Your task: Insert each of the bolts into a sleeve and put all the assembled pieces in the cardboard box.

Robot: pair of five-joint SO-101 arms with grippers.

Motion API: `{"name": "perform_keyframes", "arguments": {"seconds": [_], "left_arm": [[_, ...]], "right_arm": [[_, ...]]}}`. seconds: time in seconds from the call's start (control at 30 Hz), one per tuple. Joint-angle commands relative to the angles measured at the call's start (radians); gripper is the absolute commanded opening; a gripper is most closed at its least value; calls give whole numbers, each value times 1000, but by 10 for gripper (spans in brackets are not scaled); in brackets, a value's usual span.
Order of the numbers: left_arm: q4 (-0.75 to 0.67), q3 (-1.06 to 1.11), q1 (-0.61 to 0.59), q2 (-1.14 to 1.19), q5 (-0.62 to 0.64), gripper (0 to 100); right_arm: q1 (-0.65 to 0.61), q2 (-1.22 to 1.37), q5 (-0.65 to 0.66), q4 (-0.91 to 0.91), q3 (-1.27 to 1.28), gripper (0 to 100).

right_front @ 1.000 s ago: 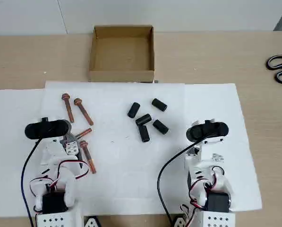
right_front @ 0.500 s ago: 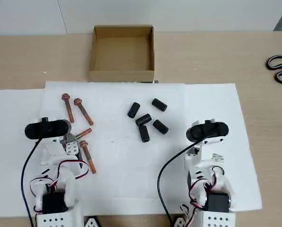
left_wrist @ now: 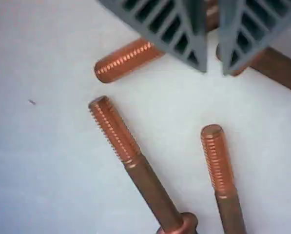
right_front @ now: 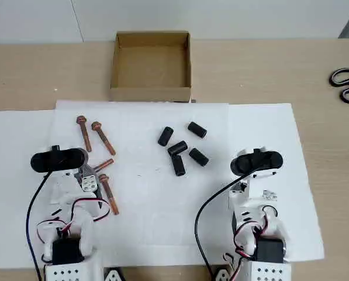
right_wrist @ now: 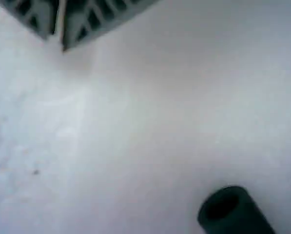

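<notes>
- The left gripper (left_wrist: 215, 70) is clenched on itself. Its grey fingers (left_wrist: 184, 29) leave just a thin slit between the tips.
- It hangs just above a bolt (left_wrist: 128, 58) lying flat on the white paper (left_wrist: 38, 170). The threaded end of this bolt pokes out to one side, and the rest is hidden behind the fingers.
- Near the tips lie two more bolts, one (left_wrist: 135, 156) and the other (left_wrist: 219, 165). Both are flat, apart from each other, with their threaded ends pointing toward the gripper.
- In the high view the left gripper (right_front: 87, 174) sits low over the left part of the paper, among four bolts. Two of them (right_front: 82, 132) (right_front: 103, 137) lie beyond it toward the box. One (right_front: 104, 164) is just beside it, and one (right_front: 108, 193) lies alongside the arm.
- The right gripper (right_wrist: 59, 43) is also clenched, its fingers pressed to a hairline seam over bare paper.
- One black sleeve (right_wrist: 233, 212) lies on the paper well apart from those tips, its open bore showing.
- The right arm (right_front: 256, 199) stands at the right part of the paper.
- Five sleeves lie loosely clustered mid-paper between the arms: (right_front: 165, 136), (right_front: 197, 130), (right_front: 177, 148), (right_front: 199, 156), (right_front: 179, 165).
- The cardboard box (right_front: 152, 93) sits open-topped on the table (right_front: 34, 70), just beside the paper's far edge.
- Scissors (right_front: 346, 85) lie at the table's right edge.
</notes>
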Motion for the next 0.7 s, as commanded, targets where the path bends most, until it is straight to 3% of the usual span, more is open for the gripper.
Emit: {"name": "perform_keyframes", "arguments": {"seconds": [0.0,0.67], "left_arm": [[3,-7,-5,-11,-3,6],[3,-7,-5,-11,-3,6]], "right_arm": [[1,-18,0,-19,-3,3],[-53,-18,5,-21,-2,3]]}}
